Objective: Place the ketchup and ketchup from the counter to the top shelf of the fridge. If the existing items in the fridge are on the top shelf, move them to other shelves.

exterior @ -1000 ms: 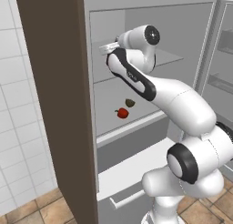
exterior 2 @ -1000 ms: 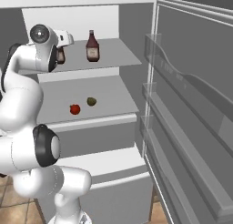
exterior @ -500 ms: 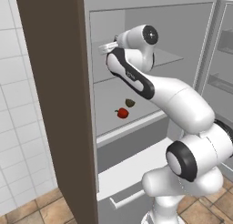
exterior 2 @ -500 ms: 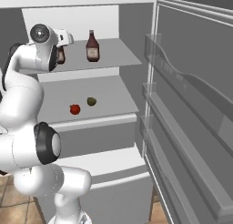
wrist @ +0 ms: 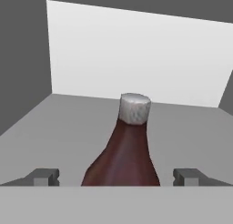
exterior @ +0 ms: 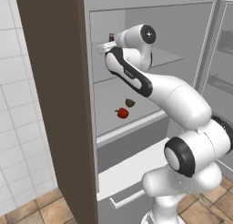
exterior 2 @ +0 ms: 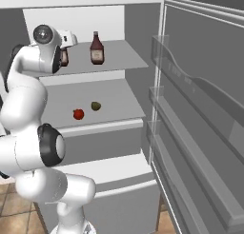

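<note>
Nearest the hand camera, the fingers (wrist: 46,176) stand spread wide to either side of a ketchup bottle (wrist: 123,159), with clear gaps between each tip and the glass, so the bottle is released and stands on its own. From the right base view this bottle (exterior 2: 64,57) is on the top shelf (exterior 2: 119,62) of the fridge (exterior 2: 138,28), partly hidden behind the robot's hand, near the left side of the shelf. Just to its right, a little apart, the second ketchup bottle (exterior 2: 96,48) stands upright on the same shelf.

One shelf down (exterior 2: 119,102), the red fruit (exterior 2: 78,114) and the olive-brown fruit (exterior 2: 96,105) lie near each other, well clear of the top shelf; the left base view shows the same pair, red (exterior: 122,113) and brown (exterior: 130,102), on that lower slab.

Judging from this, both bottles are already in place and the existing items sit below, so the task looks essentially complete. What seems left is to draw the hand back out without knocking the nearer bottle.
</note>
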### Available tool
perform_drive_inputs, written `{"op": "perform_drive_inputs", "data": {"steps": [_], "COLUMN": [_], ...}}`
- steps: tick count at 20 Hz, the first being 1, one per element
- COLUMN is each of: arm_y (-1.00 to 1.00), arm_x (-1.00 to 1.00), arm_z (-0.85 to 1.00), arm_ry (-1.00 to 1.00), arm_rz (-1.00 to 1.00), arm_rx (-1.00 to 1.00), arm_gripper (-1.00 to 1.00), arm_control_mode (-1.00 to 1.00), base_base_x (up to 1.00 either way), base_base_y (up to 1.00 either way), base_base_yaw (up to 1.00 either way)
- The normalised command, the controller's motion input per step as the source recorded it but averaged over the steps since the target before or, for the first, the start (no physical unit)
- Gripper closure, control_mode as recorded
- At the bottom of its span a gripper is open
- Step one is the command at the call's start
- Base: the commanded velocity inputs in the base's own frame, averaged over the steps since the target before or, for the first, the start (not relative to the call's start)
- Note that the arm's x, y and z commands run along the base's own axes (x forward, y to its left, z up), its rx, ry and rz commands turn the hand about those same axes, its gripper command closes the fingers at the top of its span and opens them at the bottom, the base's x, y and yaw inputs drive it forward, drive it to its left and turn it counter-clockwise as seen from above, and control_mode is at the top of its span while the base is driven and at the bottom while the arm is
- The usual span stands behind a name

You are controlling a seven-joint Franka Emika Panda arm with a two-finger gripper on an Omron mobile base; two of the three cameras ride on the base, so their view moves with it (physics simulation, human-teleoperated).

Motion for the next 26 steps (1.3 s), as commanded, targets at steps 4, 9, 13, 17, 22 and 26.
{"op": "perform_drive_inputs", "data": {"steps": [4,9,13,17,22,26], "arm_y": [0.04,0.01,0.00,0.00,-0.07,-0.28], "arm_x": [0.09,-0.04,-0.82,-1.00,-1.00,-1.00], "arm_z": [0.00,0.00,0.00,0.01,0.11,0.20], "arm_ry": [0.00,0.00,-0.06,-0.12,-0.17,-0.16], "arm_rz": [0.00,0.00,0.00,0.00,-0.01,-0.08], "arm_rx": [0.00,0.00,0.00,0.00,0.00,0.01], "arm_gripper": [-1.00,-1.00,-1.00,-1.00,-1.00,-1.00], "arm_control_mode": [-1.00,-1.00,-1.00,-1.00,-1.00,-1.00], "base_base_x": [0.00,0.00,0.00,0.00,0.00,0.00], "base_base_y": [0.00,0.00,0.00,0.00,0.00,0.00], "base_base_yaw": [0.00,0.00,0.00,0.00,0.00,0.00]}}
